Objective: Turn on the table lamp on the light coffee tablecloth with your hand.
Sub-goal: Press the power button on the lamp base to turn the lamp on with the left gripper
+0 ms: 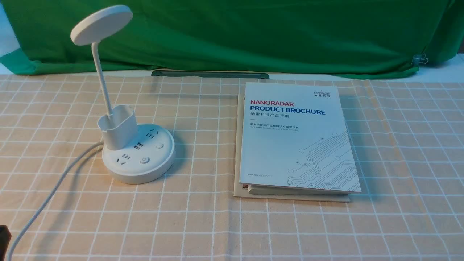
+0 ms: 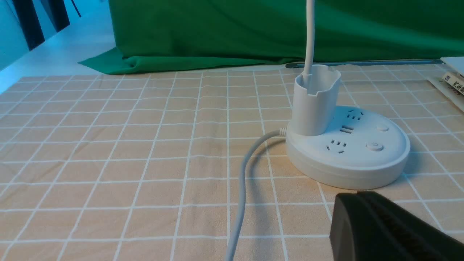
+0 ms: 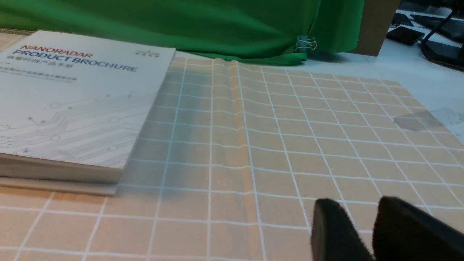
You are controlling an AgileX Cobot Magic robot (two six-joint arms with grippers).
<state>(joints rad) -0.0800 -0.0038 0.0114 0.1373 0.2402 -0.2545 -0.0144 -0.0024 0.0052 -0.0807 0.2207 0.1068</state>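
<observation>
1. A white plastic table lamp (image 1: pixel 139 159) stands upright on the left part of the surface. It has a flat round disc head, a thin neck, a pen-holder cup and a round base. The base top carries sockets and two round buttons, one (image 1: pixel 144 160) marked with a power symbol.
2. The lamp rests on a light coffee tablecloth (image 1: pixel 203 224), beige-tan with thin white lines forming squares, which covers the surface.
3. A white cord (image 1: pixel 47 195) leaves the left side of the lamp's base and curves across the cloth toward the near left corner.
4. To the right of the lamp, and apart from it, lies a white booklet printed "NANORADAR PRODUCT BROCHURE" (image 1: pixel 297 137), stacked on other flat printed matter.
5. A plain green backdrop cloth (image 1: pixel 253 32) hangs behind the far edge of the surface.
6. In the left wrist view, the black left gripper (image 2: pixel 357 197) sits low over the cloth, near the lamp's base but not touching it. Its fingers look pressed together, with no gap showing.
7. In the right wrist view, the black right gripper (image 3: pixel 362 208) sits over bare cloth, to the right of the booklet. Its fingers are slightly spread and hold nothing.
</observation>
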